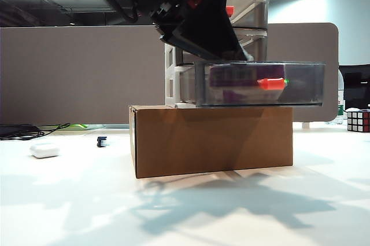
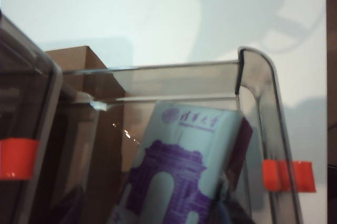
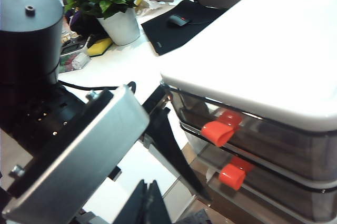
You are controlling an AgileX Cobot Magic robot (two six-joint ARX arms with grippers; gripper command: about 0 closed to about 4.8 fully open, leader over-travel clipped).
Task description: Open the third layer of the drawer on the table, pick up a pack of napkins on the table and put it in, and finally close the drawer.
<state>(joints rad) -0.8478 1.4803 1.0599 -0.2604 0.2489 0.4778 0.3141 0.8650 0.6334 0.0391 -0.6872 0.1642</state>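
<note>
Napkin placement looks done: left end effector (image 1: 240, 55) sits over the pulled-out third layer (image 1: 260, 84) of the drawer (image 1: 231, 37) on the cardboard box (image 1: 211, 139), the pack of napkins (image 2: 184, 171) lies inside it, jaws part open. Right end effector (image 3: 152, 203) is beside the upper tiers, fingers together, holding nothing; next move, I'd say: clear the left arm, push the third layer shut
</note>
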